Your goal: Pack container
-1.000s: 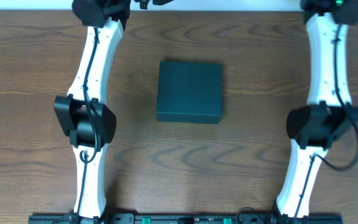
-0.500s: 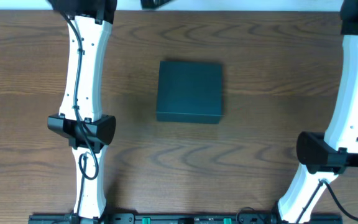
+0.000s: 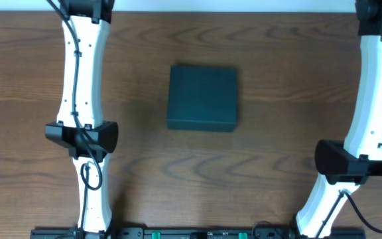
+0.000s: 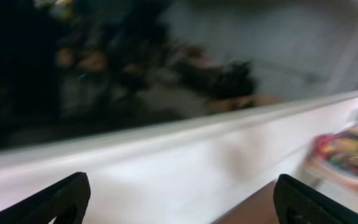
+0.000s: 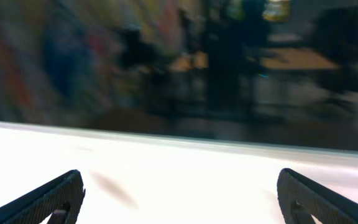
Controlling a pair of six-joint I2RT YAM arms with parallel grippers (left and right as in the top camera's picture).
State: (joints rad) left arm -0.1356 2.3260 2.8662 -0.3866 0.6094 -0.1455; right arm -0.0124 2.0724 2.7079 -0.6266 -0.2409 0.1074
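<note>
The container [image 3: 202,96], a dark teal-green box with its flat lid down, lies in the middle of the brown table [image 3: 277,166]. It does not appear in either wrist view. My left gripper [image 4: 182,202] is open, its black fingertips [image 4: 67,198] wide apart with nothing between them, facing a white ledge past the far table edge. My right gripper [image 5: 182,199] is also open and empty over a bright white surface. In the overhead view both arms reach to the far edge, well away from the container, and their jaws are cut off at the top.
The left arm [image 3: 79,73] runs up the left side and the right arm [image 3: 377,86] up the right side. Blurred colourful packets [image 4: 347,149] show at the right of the left wrist view, beyond a corner of brown table [image 4: 253,208].
Both grippers have opened. Both arms have swung outward and toward the far edge, the right elbow dropping nearer the front. The container has not moved.
</note>
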